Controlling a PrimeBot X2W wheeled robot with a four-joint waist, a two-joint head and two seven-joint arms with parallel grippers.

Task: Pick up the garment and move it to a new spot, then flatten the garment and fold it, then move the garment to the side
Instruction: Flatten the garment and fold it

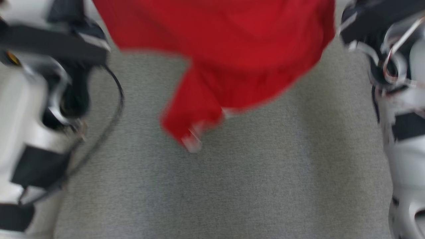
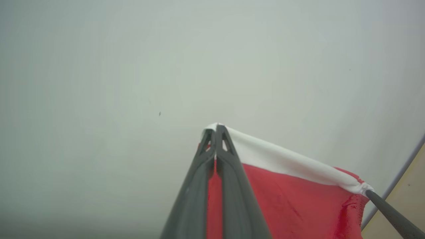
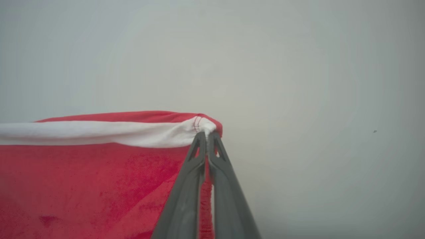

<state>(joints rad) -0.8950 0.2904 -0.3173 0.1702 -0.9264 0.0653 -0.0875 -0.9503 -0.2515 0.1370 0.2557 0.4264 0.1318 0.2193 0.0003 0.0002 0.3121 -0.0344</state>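
Held garment (image 1: 232,49) above grey mat (image 1: 232,186), hem (image 3: 99,132) pinched tight in left gripper (image 2: 215,128) and right gripper (image 3: 207,134); seemingly needed lowering flat next.

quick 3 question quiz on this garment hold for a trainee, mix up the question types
1. True or false: the left claw is shut on the white band of the red garment.
2. Pick one: the right claw is A) shut on the band's end, B) open above it, C) shut on nothing.
3. Short answer: in the head view, what colour is the surface below the garment?
Key: 1 true; 2 A; 3 grey.
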